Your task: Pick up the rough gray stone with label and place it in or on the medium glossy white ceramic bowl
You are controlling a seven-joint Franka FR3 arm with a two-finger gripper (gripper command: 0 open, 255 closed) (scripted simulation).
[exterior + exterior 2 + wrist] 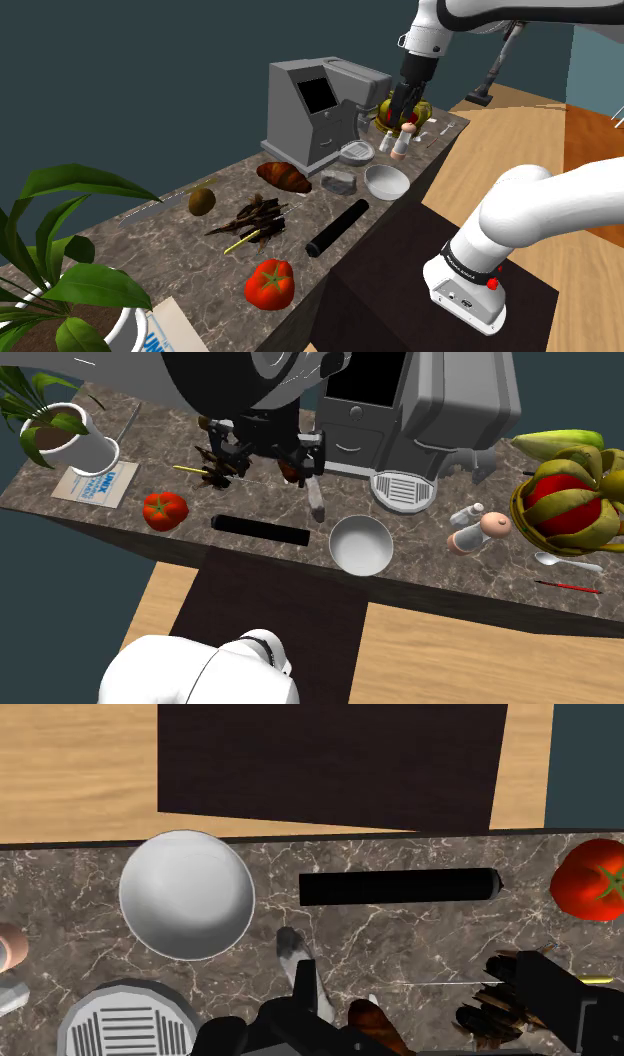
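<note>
The rough grey stone with a pale label (338, 181) lies on the marbled table (190, 250) well below the black hand (405, 108), whose opening I cannot tell; likely heavy and rigid, grip its narrow sides.

White bowl (186, 894), red tomato (592, 884), brown veined counter (400, 944).

A home kitchen. A marbled stone worktop (170, 235) runs from the shoulder view's lower left to its upper middle and carries a grey coffee machine (305, 105), a white bowl (386, 182), a croissant (284, 176) and a tomato (270, 283). A fruit bowl (565, 497), shakers (478, 530) and a spoon (565, 562) stand at the second exterior view's right. A potted plant (60, 270) sits at the shoulder view's lower left, and a wooden floor (540, 140) lies at its right.
</note>
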